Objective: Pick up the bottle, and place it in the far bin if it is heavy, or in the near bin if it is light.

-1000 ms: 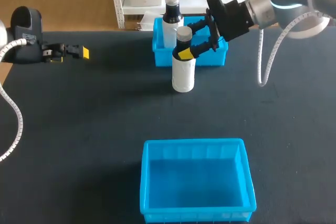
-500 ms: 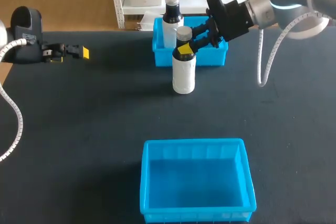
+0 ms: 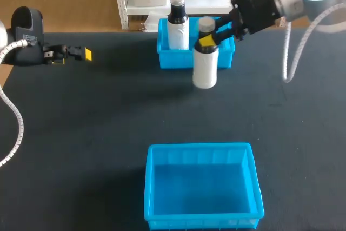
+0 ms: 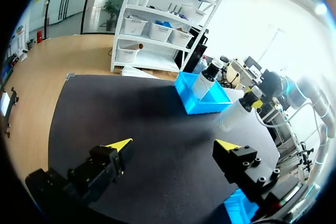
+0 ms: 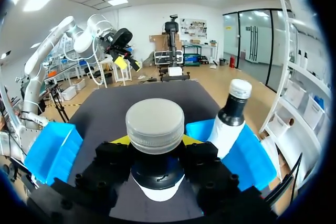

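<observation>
Head view: the right tool [image 3: 208, 39] clamps the white bottle [image 3: 205, 71] by its neck, upright just before the far bin [image 3: 224, 60]. Left wrist view: the left tool [image 4: 173, 145] gapes empty. Right wrist view: the hold sits under the cap [image 5: 155, 124], apt for a rigid, probably slick bottle.

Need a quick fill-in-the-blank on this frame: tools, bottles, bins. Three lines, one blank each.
1. The right tool is shut on the ____ of the white bottle.
2. The far bin holds ____ other bottle, which stands upright.
3. The left tool is ____, with nothing between its fingers.

Missing words: neck; one; open.
</observation>
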